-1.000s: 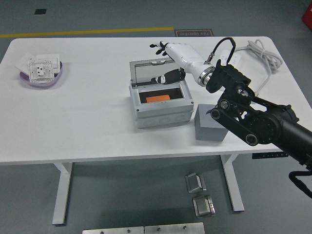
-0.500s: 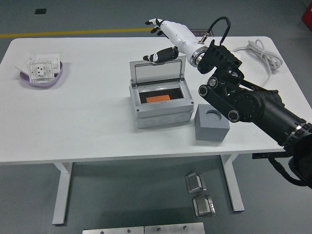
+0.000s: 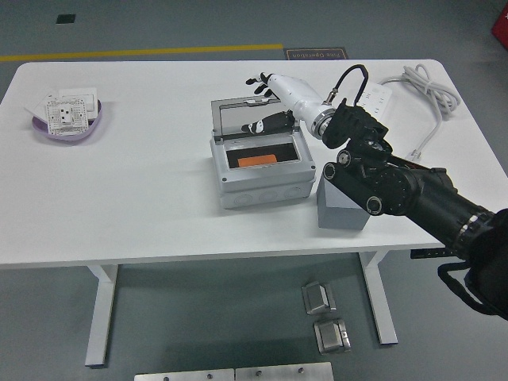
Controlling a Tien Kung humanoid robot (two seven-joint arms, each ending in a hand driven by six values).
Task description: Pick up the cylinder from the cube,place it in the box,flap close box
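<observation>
The right arm (image 3: 413,194) is built of chunky matte-black segments with round joint caps and small bolt heads — a black cable loops above its silver wrist ring — and ends in a glossy white hand (image 3: 274,99) with black-tipped fingers (image 3: 254,81).

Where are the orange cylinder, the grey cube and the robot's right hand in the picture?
orange cylinder (image 3: 256,160), head view, middle of its visible top, inside the box.
grey cube (image 3: 340,213), head view, its front face below the arm.
right hand (image 3: 266,99), head view, middle of the hand, at the raised lid.
</observation>
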